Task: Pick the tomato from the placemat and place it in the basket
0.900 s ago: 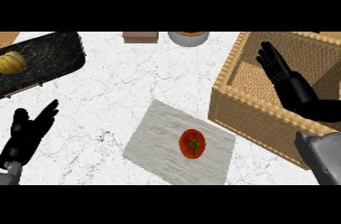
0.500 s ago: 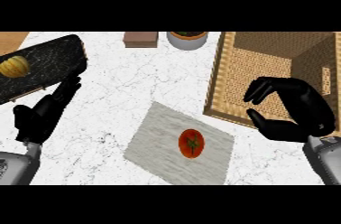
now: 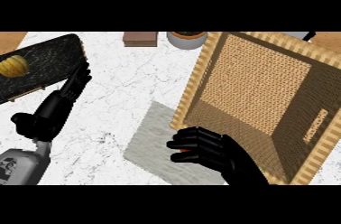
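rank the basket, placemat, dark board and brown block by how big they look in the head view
1. basket
2-3. placemat and dark board: about alike. The placemat is partly under the right robot hand, and the board is cut by the view's edge.
4. brown block

The tabletop [image 3: 133, 83] is white marble with thin grey veins. The placemat [image 3: 149, 148] is mottled grey; the basket [image 3: 193, 83] is tan, finely woven. A red-orange sliver of tomato [image 3: 181, 151] shows against the black right robot hand [image 3: 213, 151]. The tray [image 3: 50, 65] is black, speckled white.
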### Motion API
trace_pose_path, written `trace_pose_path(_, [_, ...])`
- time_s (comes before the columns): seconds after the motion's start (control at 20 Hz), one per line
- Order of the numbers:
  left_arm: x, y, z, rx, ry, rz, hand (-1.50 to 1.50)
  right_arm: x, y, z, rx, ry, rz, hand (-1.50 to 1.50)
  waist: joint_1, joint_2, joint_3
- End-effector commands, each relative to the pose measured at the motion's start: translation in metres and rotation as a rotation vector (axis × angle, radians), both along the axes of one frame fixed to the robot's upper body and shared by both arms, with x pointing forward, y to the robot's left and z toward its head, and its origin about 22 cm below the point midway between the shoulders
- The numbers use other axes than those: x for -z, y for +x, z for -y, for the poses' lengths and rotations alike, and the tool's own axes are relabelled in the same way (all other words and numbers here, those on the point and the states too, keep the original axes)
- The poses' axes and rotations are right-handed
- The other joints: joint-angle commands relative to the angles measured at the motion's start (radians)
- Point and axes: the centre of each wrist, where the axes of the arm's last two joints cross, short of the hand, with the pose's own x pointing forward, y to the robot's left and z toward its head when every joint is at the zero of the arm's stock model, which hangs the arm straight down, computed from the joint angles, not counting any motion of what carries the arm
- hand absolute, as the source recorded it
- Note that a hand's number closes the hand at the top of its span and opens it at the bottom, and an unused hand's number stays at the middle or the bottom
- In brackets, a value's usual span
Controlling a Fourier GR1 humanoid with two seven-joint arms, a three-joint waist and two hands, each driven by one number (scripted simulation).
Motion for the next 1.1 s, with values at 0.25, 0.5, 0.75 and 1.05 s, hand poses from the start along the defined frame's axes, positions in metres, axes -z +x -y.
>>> trace_pose_path(0.25, [0.012,-0.011,0.006,-0.040,-0.006,0.005,0.00,-0.043,-0.030,0.030,0.466,-0.250,0.199,-1.50,-0.039,0.004,0.007])
trace_pose_path(0.5, [0.009,-0.014,-0.004,-0.018,-0.003,0.016,0.00,-0.076,-0.039,0.044,0.496,-0.653,0.159,-1.50,-0.020,0.008,0.003])
trace_pose_path(0.75, [0.002,-0.006,-0.001,-0.012,-0.002,0.033,0.00,-0.109,-0.074,0.050,0.375,-0.843,0.019,-1.50,-0.007,0.019,0.007])
trace_pose_path(1.05, [0.007,-0.011,-0.005,-0.007,0.008,0.016,0.00,-0.140,-0.098,0.063,0.364,-0.845,-0.016,-1.50,-0.001,0.019,0.010])
